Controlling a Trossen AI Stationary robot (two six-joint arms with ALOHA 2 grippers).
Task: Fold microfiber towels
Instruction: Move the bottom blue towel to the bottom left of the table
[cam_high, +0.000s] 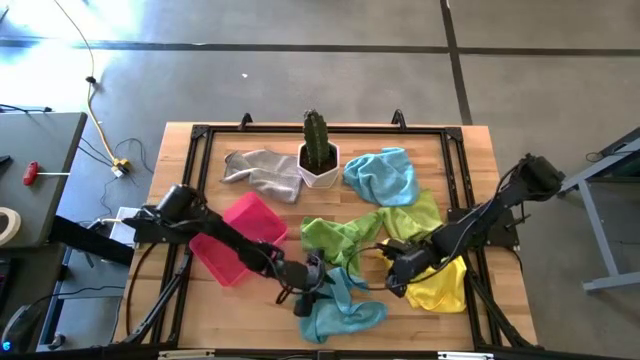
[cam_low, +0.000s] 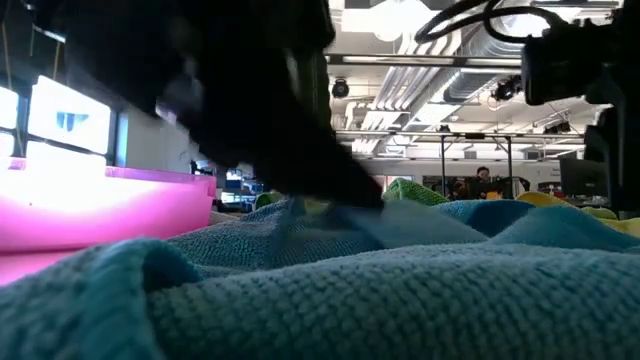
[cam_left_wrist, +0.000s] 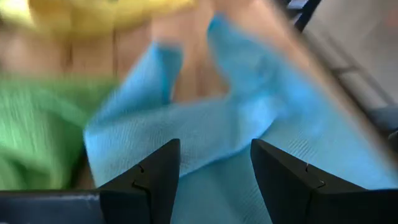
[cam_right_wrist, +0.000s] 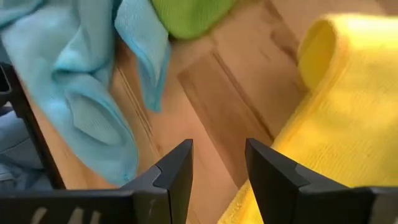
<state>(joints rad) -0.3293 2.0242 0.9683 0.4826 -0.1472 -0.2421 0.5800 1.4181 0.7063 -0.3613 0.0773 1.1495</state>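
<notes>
Several microfiber towels lie crumpled on the wooden table: a grey one (cam_high: 258, 170), a light blue one (cam_high: 385, 176), two lime green ones (cam_high: 338, 238) (cam_high: 420, 210), a yellow one (cam_high: 442, 285) and a blue one (cam_high: 340, 312) at the near edge. My left gripper (cam_high: 312, 292) stands open just over that near blue towel (cam_left_wrist: 249, 118), fingers slanting down. My right gripper (cam_high: 395, 278) is open over bare wood, between the blue towel (cam_right_wrist: 81, 81) and the yellow towel (cam_right_wrist: 348, 106).
A pink tray (cam_high: 240, 238) lies under my left arm, left of the green towels. A cactus in a white pot (cam_high: 320, 155) stands at the far middle. A black frame (cam_high: 455, 180) rims the table top. Bare wood shows at the near left.
</notes>
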